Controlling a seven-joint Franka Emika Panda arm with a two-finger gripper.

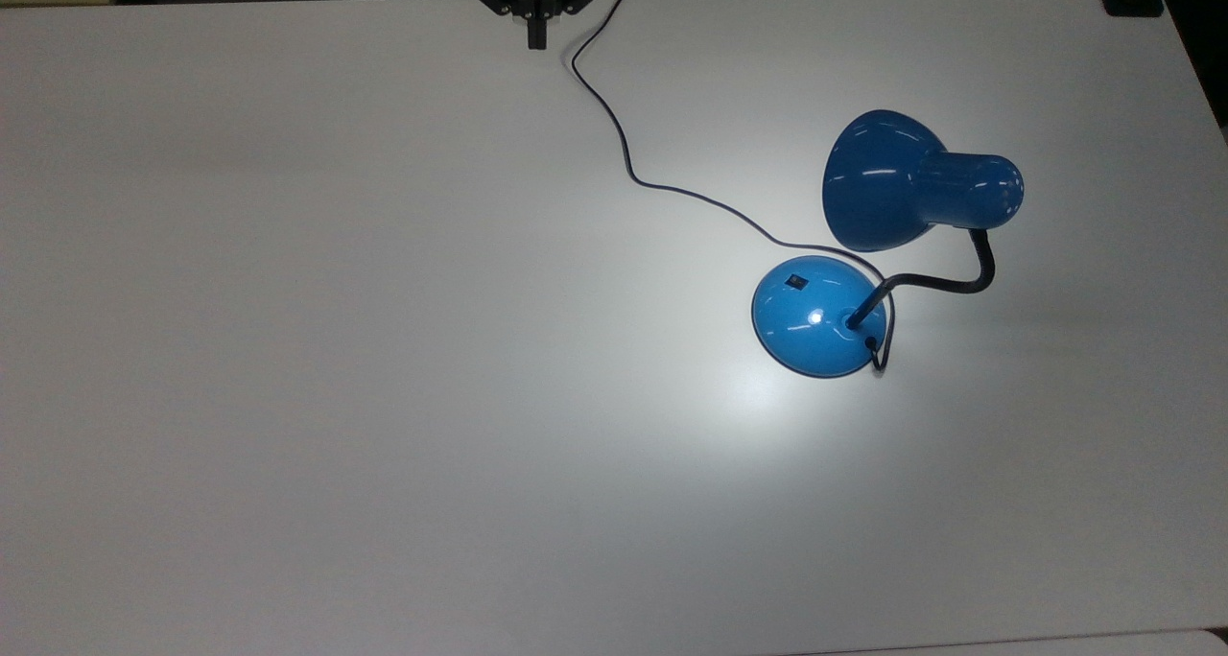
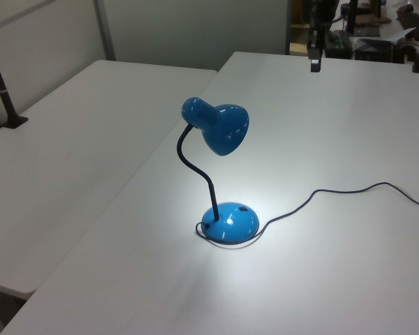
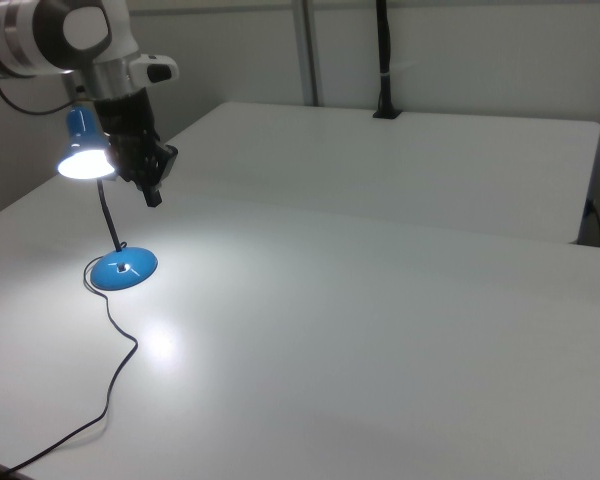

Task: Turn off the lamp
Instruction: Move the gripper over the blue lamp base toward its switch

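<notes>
Our claw [image 1: 536,40] hangs above the far edge of the table [image 1: 336,349], well apart from the lamp [image 1: 815,316]. Its fingers are pressed together into one narrow tip and hold nothing. In the right view the claw [image 3: 153,196] shows against the lamp's lit shade [image 3: 83,150], but we judge that to be only a matter of angle, since the top view puts a broad stretch of bare table between them.

The lamp stands on the table with its round blue base [image 2: 230,221] in a bright pool of light, so we take it to be on. The black gooseneck [image 1: 945,282] curls up from the base to the shade [image 1: 883,181]. The small black switch [image 1: 795,279] sits on the base, on the side away from the gooseneck.

We see several ways this could go wrong. The switch is a small target on a glossy dome, so a tip that lands slightly off could skid down the slope and press nothing. A push with a sideways lean could slide or tip the whole lamp, as nothing holds the base. The cord [image 1: 662,181] runs from beside the claw toward the base, and a low approach along that line could snag it and drag the lamp. The shade hangs close beside the base, so we judge a descent from that side risks knocking it.
</notes>
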